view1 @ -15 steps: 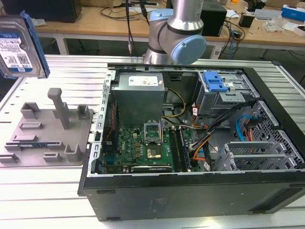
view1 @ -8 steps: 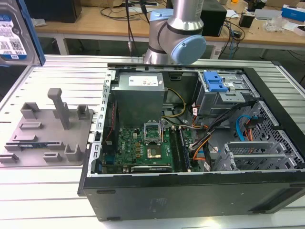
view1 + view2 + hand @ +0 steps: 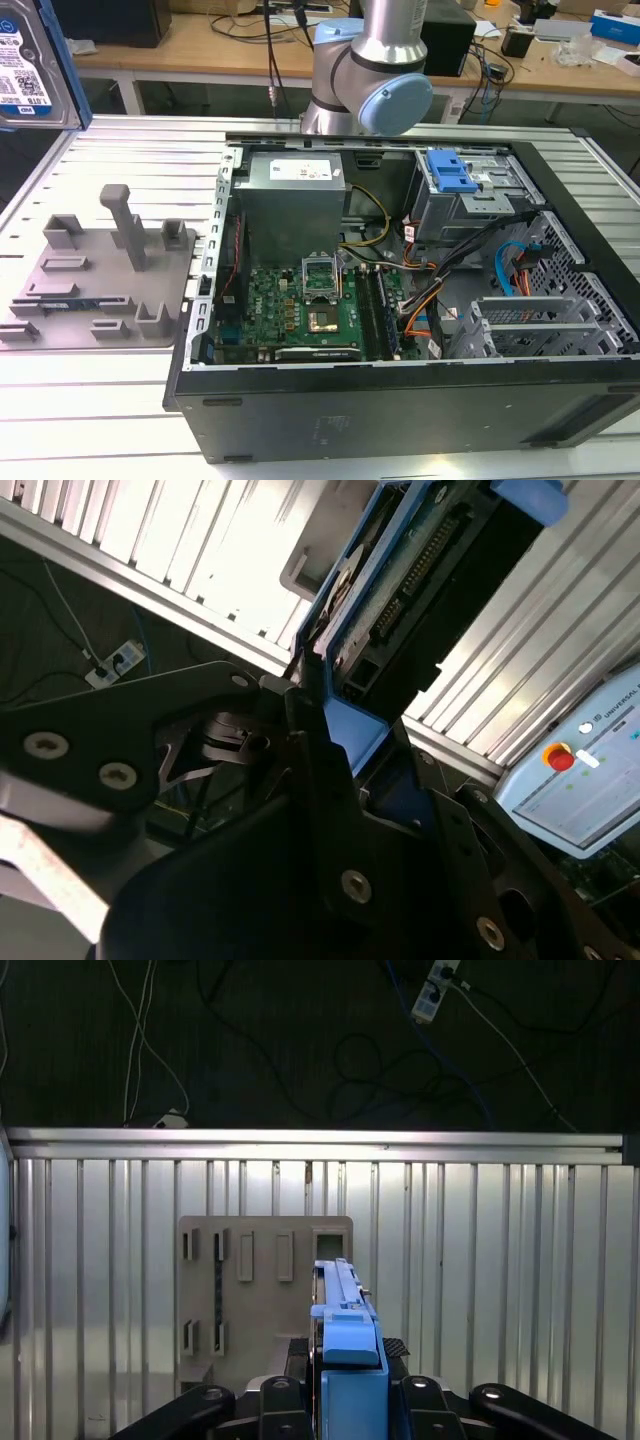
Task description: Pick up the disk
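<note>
- At the upper left of the exterior view the disk [image 3: 30, 65] hangs close to the lens, label facing out, well above the ribbed metal table [image 3: 100, 150]; it looks already lifted clear
- Below it in that view, on the left, the grey holder [image 3: 95, 275] with its upright posts stands on the table with a thin memory stick in its slots
- Moving right, the open computer case [image 3: 400, 290] lies on its side, green board and blue bracket [image 3: 448, 172] showing inside, with the robot arm [image 3: 370, 70] rising behind it at top centre
- In the first wrist view the gripper [image 3: 345, 1385] sits at bottom centre, jaws drawn in narrow against the blue side rails of the disk [image 3: 345, 1320], seen edge-on; the grey holder [image 3: 250, 1290] lies beyond, on the table [image 3: 500, 1280]
- The second wrist view shows what the others do not: the connector end of the disk [image 3: 420, 590] at upper centre, and the blue rail seated against a finger [image 3: 320, 750]; a red stop button [image 3: 560, 757] sits at right
- Judging the step: the hold is on thin plastic rails, so I would keep the squeeze even and the drive level, as a tilt could let it slip
</note>
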Available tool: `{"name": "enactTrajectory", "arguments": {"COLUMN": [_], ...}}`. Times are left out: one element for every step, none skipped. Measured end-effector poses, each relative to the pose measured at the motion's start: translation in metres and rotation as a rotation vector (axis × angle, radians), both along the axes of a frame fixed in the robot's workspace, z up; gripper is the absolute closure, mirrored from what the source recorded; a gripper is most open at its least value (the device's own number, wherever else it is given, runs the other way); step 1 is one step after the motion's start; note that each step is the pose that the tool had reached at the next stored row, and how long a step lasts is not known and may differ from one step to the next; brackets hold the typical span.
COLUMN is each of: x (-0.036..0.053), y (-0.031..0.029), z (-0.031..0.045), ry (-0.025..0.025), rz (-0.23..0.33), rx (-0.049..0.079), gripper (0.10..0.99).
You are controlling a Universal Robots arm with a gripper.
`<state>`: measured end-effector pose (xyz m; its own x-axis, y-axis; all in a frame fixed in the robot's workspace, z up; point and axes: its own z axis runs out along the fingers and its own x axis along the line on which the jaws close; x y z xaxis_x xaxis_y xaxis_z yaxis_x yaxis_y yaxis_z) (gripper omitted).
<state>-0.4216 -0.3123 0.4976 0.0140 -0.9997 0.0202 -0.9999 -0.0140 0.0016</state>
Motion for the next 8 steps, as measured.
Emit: {"name": "enactTrajectory", "arguments": {"x": [0.0000, 0.0000, 0.0000, 0.0000, 0.0000, 0.0000, 0.0000, 0.0000], "y": [0.0000, 0.0000, 0.0000, 0.0000, 0.0000, 0.0000, 0.0000, 0.0000], "z": [0.0000, 0.0000, 0.0000, 0.0000, 0.0000, 0.0000, 0.0000, 0.0000], "ry": [0.0000, 0.0000, 0.0000, 0.0000, 0.0000, -0.0001, 0.0000, 0.0000], "rz": [0.000, 0.000, 0.000, 0.000, 0.000, 0.000, 0.000, 0.000], "rx": [0.000, 0.000, 0.000, 0.000, 0.000, 0.000, 0.000, 0.000], "gripper": [0.718, 0.718, 0.718, 0.718, 0.718, 0.718, 0.718, 0.718]}}
